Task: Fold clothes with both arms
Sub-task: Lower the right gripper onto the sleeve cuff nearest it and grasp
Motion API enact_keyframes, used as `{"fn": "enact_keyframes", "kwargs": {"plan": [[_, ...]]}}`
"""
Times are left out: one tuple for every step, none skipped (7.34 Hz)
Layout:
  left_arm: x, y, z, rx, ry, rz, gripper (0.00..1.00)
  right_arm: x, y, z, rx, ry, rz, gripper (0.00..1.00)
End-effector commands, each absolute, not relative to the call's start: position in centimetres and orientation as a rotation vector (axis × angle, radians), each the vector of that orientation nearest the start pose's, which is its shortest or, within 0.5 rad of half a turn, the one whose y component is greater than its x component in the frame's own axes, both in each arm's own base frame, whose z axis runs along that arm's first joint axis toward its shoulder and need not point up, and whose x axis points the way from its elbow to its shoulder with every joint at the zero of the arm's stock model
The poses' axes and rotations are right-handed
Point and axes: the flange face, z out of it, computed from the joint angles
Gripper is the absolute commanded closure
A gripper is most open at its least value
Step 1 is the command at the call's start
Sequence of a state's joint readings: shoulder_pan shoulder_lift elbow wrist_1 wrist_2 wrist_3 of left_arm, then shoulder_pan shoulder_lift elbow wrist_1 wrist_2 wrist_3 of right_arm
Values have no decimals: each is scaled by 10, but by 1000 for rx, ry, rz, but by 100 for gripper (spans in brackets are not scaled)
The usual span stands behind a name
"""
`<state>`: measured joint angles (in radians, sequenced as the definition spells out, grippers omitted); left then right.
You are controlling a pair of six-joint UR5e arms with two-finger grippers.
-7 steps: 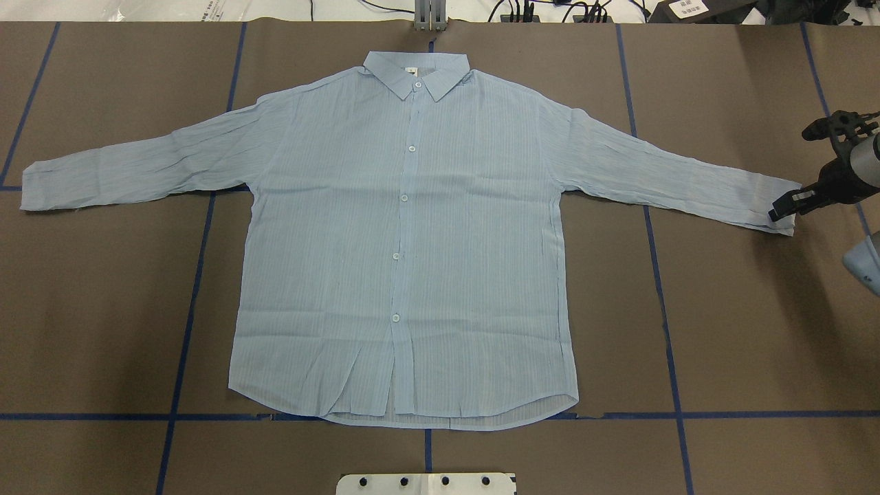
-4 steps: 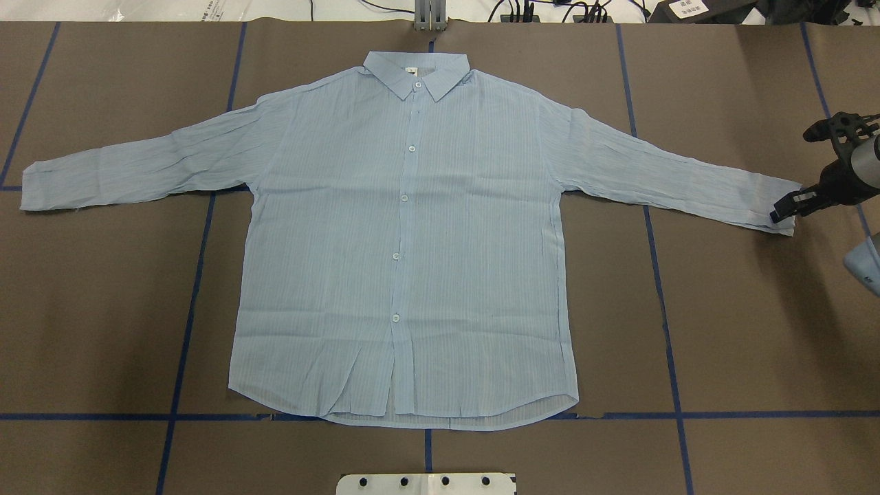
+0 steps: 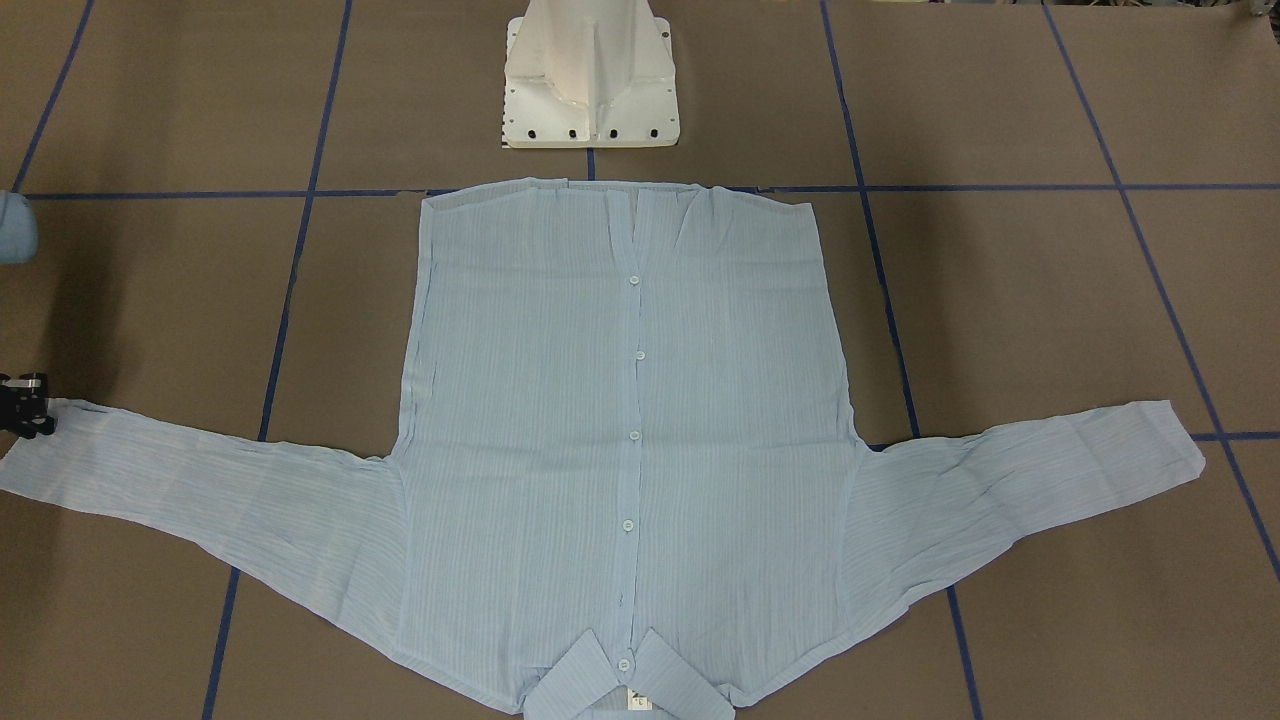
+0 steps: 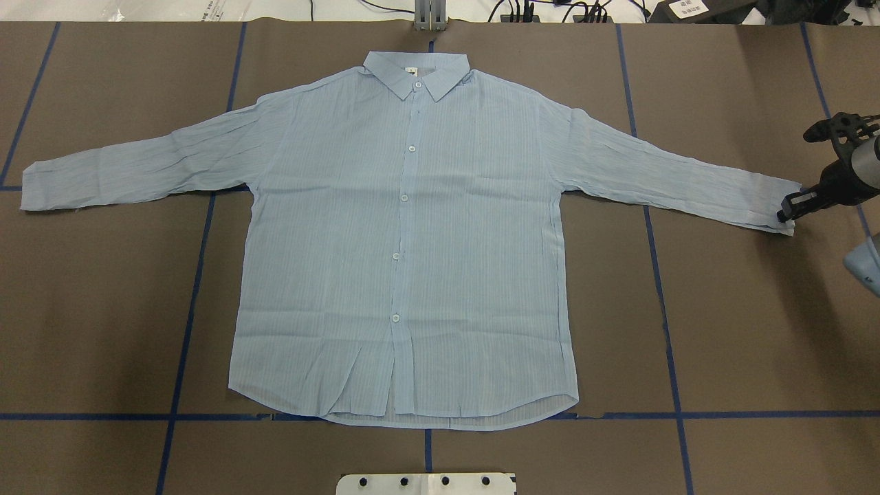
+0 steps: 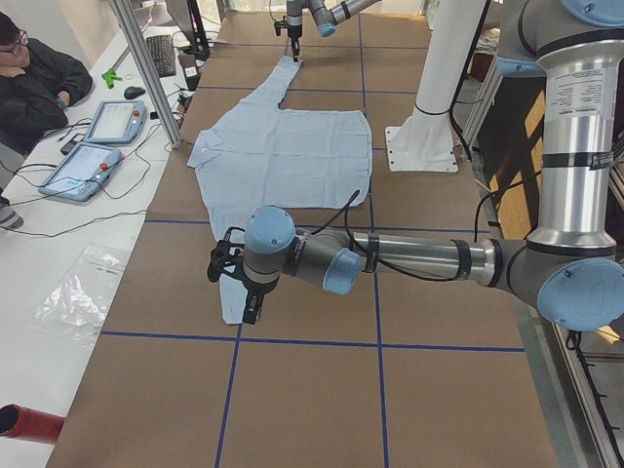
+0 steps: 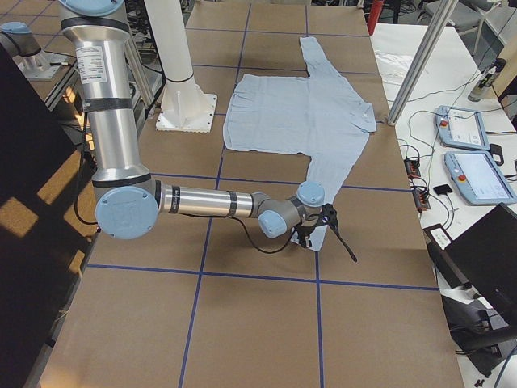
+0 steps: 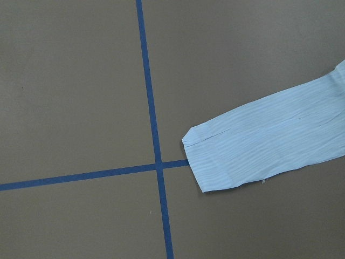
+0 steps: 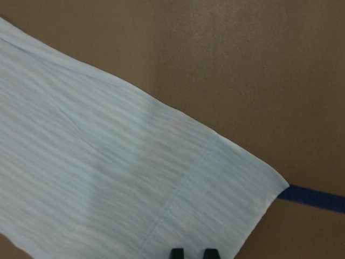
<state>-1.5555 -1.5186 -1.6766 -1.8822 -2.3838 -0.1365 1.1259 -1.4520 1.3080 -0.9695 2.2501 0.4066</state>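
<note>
The light blue striped shirt (image 4: 405,240) lies flat and buttoned on the brown table, collar (image 4: 416,69) at the far side and both sleeves spread out. My right gripper (image 4: 782,214) is down at the end of the right sleeve cuff (image 8: 215,189). Its two fingertips (image 8: 177,252) stand close together, closing on the cuff edge; the right gripper (image 3: 28,405) also shows at the front-facing view's left edge. The left gripper (image 5: 249,310) hovers over the left cuff (image 7: 215,156). Its fingers are outside the wrist view, so I cannot tell its state.
The white pedestal base (image 3: 590,75) stands just behind the shirt's hem. Blue tape lines (image 4: 185,330) grid the table. A person (image 5: 34,83) sits at a side bench with teach pendants (image 5: 83,166) and cables. Bare brown table surrounds the shirt.
The right gripper's fingers have drawn together at the cuff end. The shirt has barely moved.
</note>
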Motion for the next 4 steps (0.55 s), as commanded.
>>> {"fn": "enact_keyframes", "kwargs": {"plan": [[-53, -489, 593, 284, 827, 36, 0, -178, -538, 666, 125, -790, -192, 85], [-53, -489, 593, 284, 827, 36, 0, -178, -537, 667, 123, -789, -191, 82], [-53, -489, 593, 284, 827, 36, 0, -177, -536, 669, 120, -788, -190, 61], [-53, -489, 593, 284, 827, 36, 0, -177, -535, 670, 118, -790, -190, 38]]}}
